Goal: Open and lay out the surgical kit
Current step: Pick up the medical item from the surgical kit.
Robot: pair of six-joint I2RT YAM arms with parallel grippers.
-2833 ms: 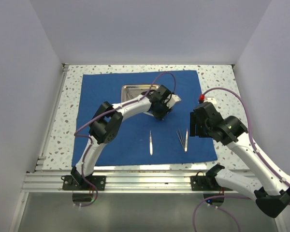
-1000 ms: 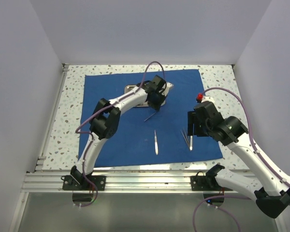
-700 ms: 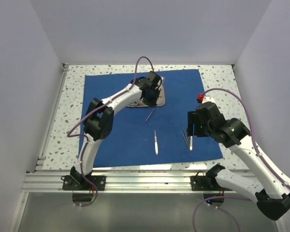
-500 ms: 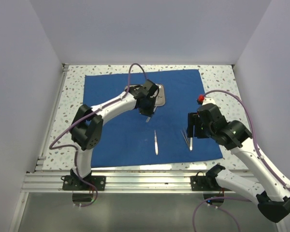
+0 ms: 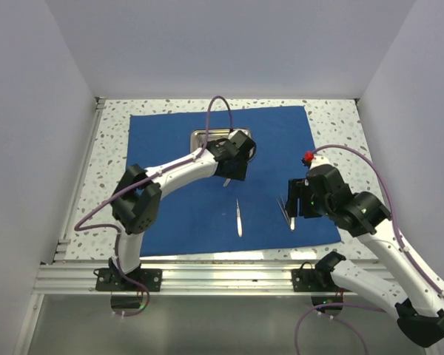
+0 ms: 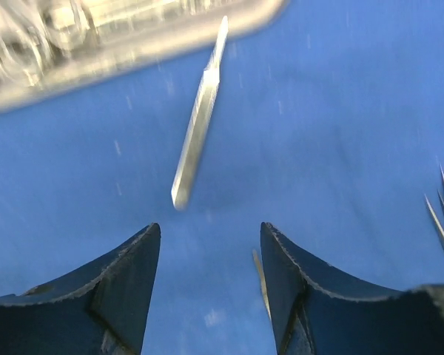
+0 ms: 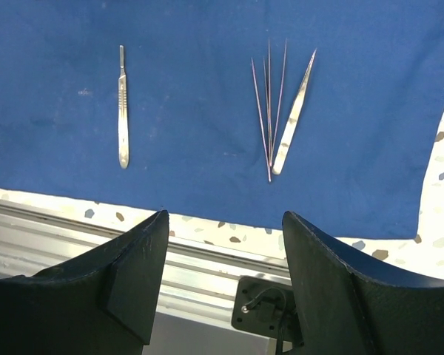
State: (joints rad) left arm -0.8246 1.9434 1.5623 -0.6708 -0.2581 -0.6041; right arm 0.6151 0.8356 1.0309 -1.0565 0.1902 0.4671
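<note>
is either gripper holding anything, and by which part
Nothing is held. The left gripper is open, the thin flat silver instrument lying on the royal-blue cloth wrap ahead of it, untouched. The right gripper is open and empty too.

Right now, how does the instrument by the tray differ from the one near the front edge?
The tray-side instrument lies slanted, just ahead of the left gripper; the front instrument lies straight front-to-back, alone, nearer the front. Both are slim, silver, on the blue cloth.
</note>
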